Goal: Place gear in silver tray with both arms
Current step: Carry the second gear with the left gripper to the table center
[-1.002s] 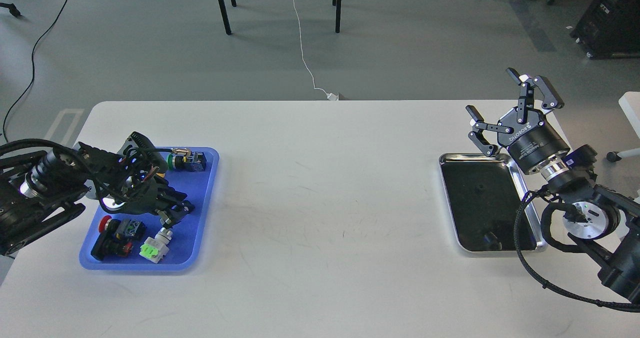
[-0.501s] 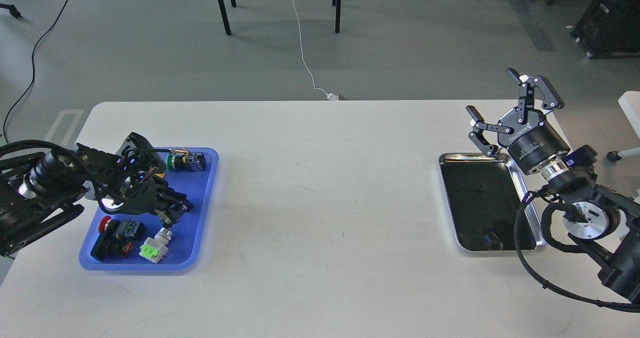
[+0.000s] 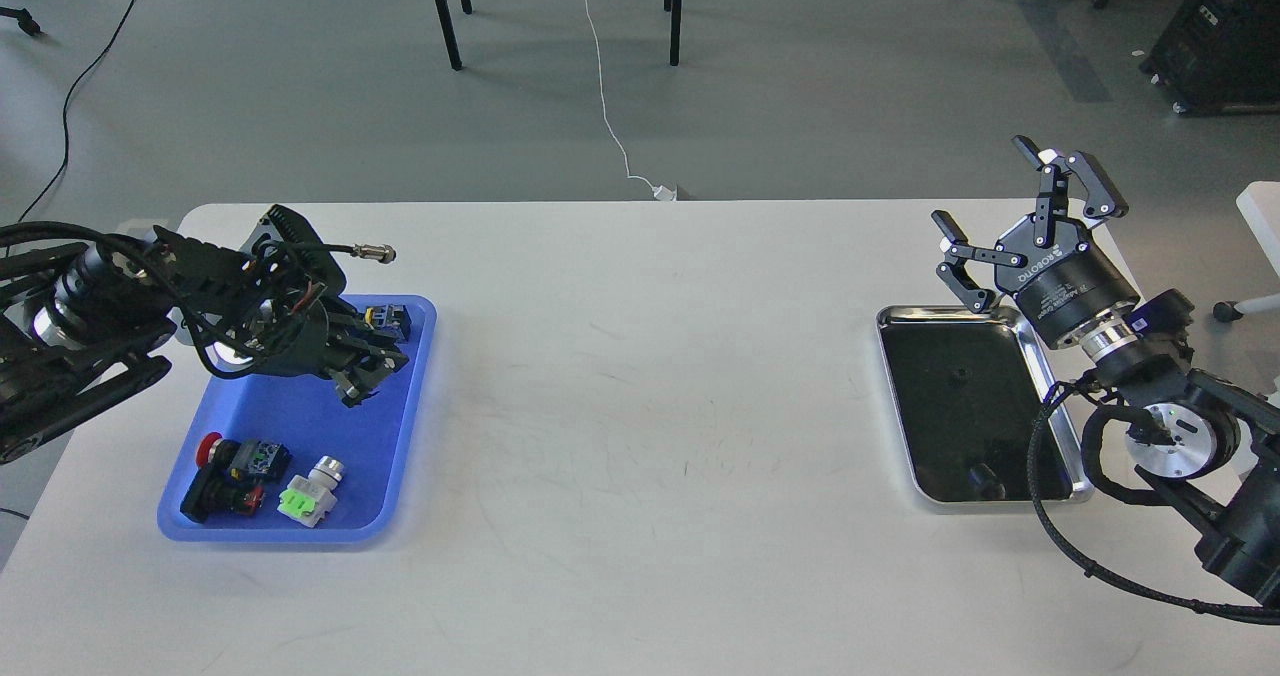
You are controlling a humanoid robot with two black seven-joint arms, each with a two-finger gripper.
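The left gripper point(image 3: 362, 376) hangs over the far half of the blue tray point(image 3: 395, 466), its fingers dark and bunched so that I cannot tell whether they are parted, pressed together, or gripping anything. Just behind it a blue-black switch point(image 3: 390, 320) peeks out at the tray's far corner; whether the fingers touch it I cannot tell. At the near end lie a red button unit point(image 3: 232, 471) and, beside it, a green-and-white switch point(image 3: 308, 496), both clear of the gripper. The left arm point(image 3: 90, 326) comes in low from the left, wrist bent toward the tray's middle, a cable plug point(image 3: 378, 251) jutting above it; the pose suggests picking from the tray. The right gripper point(image 3: 1030, 221) has its fingers spread wide with nothing between them, raised beyond the far rim of the silver tray point(image 3: 900, 406), likely waiting clear of the drop zone. That tray sits at the table's point(image 3: 640, 406) right, well apart from the blue one, and looks bare except for dark reflections. The right arm point(image 3: 1160, 426) rises from the lower right along the tray's right side.
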